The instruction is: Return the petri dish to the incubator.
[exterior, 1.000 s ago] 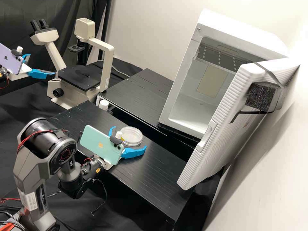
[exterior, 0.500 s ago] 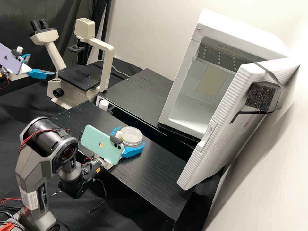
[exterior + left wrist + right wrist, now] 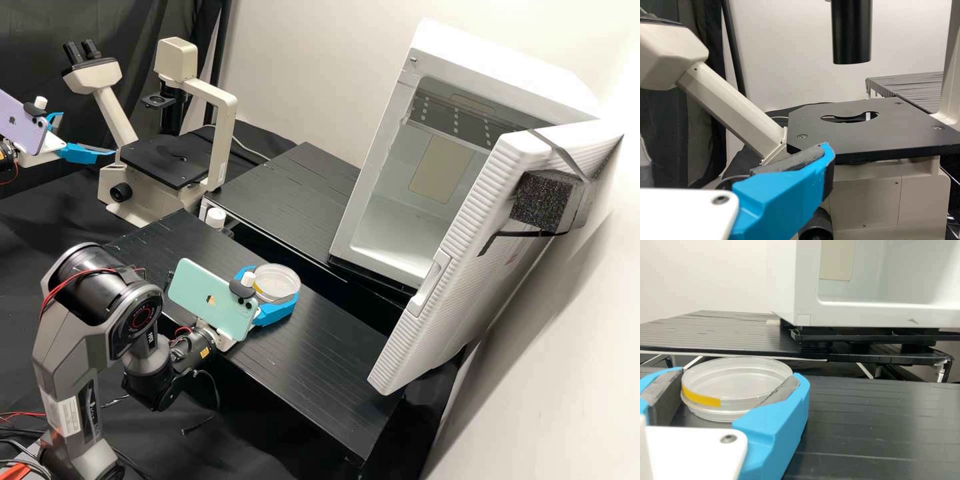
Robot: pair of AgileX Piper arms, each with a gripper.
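The right end effector (image 3: 738, 374) pinches the clear petri dish (image 3: 735, 385) by its sides, low at the bench (image 3: 870, 430). It looks light, hard and slippery and could crack, so squeeze its sides softly, keeping it flat. The left end effector (image 3: 87, 133) is spread.

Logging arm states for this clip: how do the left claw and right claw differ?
The right claw is shut on the petri dish; the left claw is open and holds nothing. The right claw sits low over the black bench, the left claw beside the microscope. Both have bright blue fingers.
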